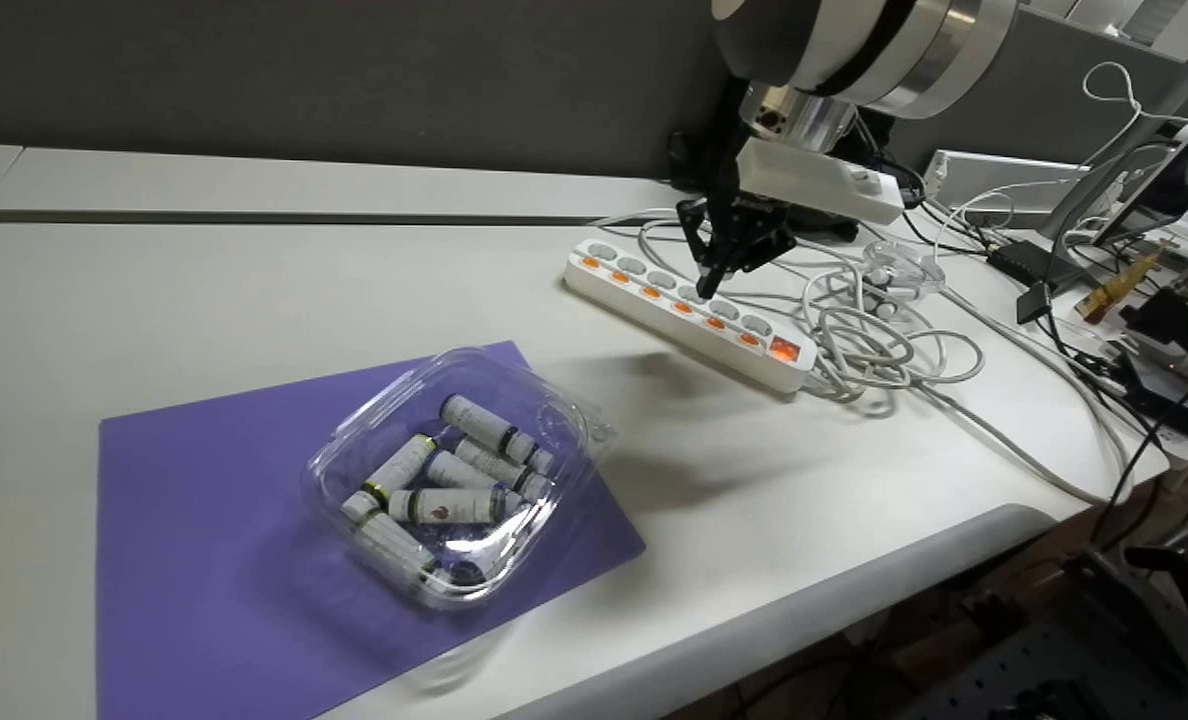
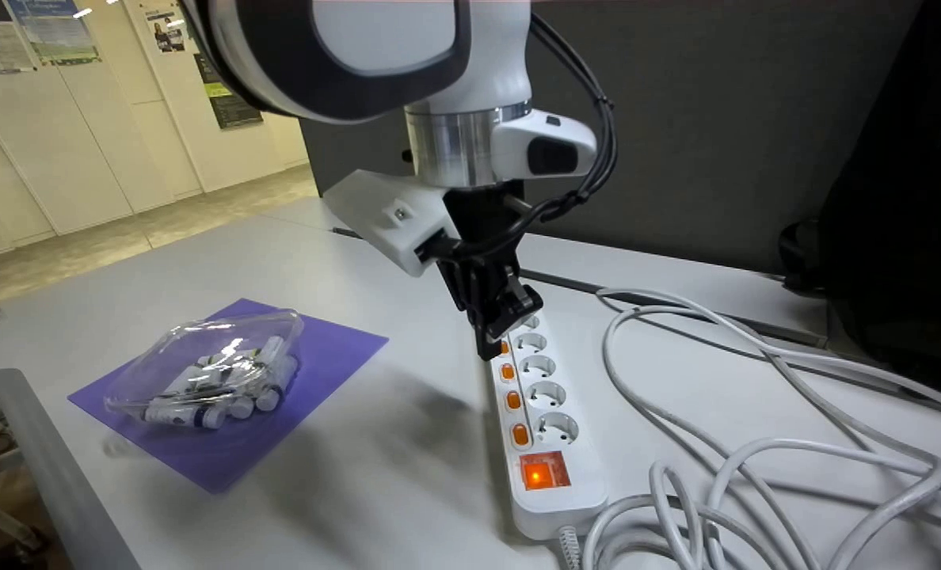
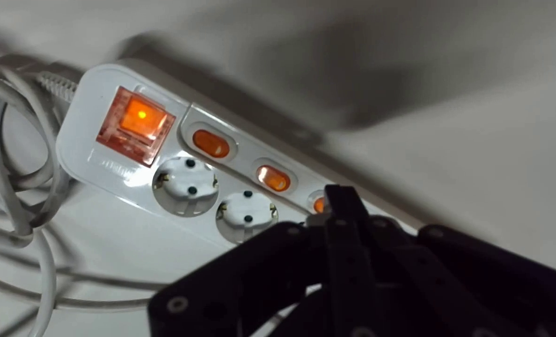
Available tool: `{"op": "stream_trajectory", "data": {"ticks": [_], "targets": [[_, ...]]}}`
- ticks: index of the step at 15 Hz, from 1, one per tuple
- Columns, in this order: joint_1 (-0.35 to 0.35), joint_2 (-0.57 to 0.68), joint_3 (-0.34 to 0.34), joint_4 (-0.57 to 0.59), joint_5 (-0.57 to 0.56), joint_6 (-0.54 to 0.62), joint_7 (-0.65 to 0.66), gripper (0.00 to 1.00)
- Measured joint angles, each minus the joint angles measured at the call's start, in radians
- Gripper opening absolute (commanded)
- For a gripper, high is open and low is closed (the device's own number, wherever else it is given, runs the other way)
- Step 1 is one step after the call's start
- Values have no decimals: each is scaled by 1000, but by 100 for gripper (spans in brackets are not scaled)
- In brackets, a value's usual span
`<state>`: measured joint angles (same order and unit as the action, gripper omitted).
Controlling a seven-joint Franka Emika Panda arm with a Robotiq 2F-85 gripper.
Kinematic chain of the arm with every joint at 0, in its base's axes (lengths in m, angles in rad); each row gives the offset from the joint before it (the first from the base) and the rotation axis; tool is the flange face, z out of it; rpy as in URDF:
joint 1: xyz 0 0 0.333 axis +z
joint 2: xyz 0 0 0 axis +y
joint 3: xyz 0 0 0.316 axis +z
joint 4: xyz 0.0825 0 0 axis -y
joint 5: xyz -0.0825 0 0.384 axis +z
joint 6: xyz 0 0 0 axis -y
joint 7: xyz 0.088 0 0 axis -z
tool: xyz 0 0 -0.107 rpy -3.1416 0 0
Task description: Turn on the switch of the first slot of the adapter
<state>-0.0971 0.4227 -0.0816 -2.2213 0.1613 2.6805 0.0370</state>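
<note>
The adapter, a long white power strip (image 1: 676, 320) (image 2: 531, 417) (image 3: 246, 152), lies on the white table. It has a row of round sockets, small orange switches and a large square switch (image 3: 135, 126) that glows at the cable end. The small switch nearest it (image 3: 211, 143) is fully visible. My gripper (image 1: 711, 283) (image 2: 496, 348) (image 3: 346, 194) is shut and empty, pointing down above the strip. In the wrist view its fingertips partly cover the third small switch (image 3: 318, 204) from the glowing one. The far part of the strip is hidden there. Contact is not clear.
A loose white cable (image 1: 869, 345) (image 2: 724, 467) (image 3: 46, 196) coils beside the strip. A clear plastic tray (image 1: 334, 460) of white cylinders stands on a purple sheet (image 1: 184, 600). A dark partition (image 1: 354, 90) rises behind the table. More cables and a monitor (image 1: 1179, 170) are at one side.
</note>
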Motion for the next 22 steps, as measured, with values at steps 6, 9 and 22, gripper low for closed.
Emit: {"op": "stream_trajectory", "data": {"ticks": [6,9,22], "targets": [[6,2,-3,-7,-5,8,1,0],[2,2,1,-34,12,23,1,0],[-35,-23,1,-160,82,191,67,1]]}}
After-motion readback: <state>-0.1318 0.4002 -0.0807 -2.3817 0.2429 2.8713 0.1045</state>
